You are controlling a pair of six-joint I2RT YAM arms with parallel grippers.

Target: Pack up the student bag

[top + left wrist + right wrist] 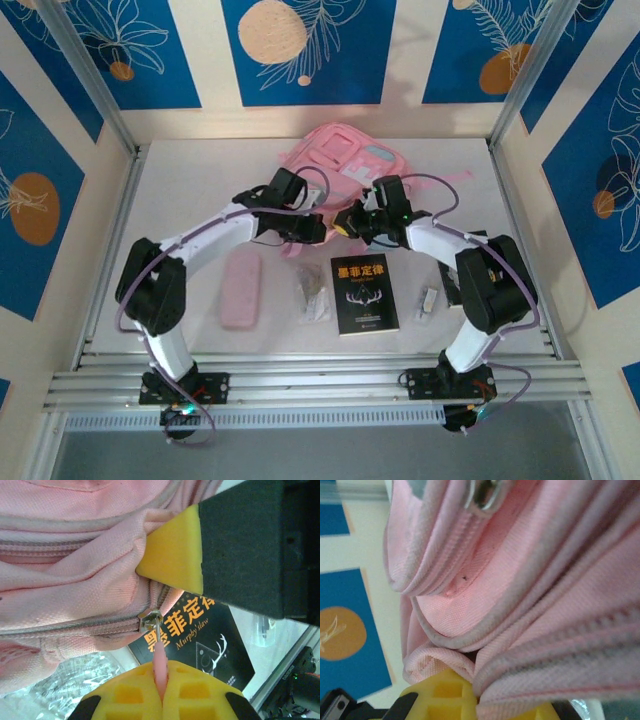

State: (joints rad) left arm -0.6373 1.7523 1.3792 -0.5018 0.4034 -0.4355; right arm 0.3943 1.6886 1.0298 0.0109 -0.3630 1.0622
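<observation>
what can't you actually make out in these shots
Top view: both wrists hide the near edge of the student bag, so open zips cannot be told.
Top view: the small white item beside the black book is too small to identify.
Right wrist view: a metal zip slider is blurred and cut by the top edge.
Left wrist view: the bag covers part of the book's cover.

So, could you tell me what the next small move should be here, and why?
Probably the left gripper should draw the zip pull along its track while the right gripper holds steady. The left fingers are shut on the pink pull, the zip beside it looks closed, and the right fingers pinch a fold of the student bag, bracing it.
</observation>
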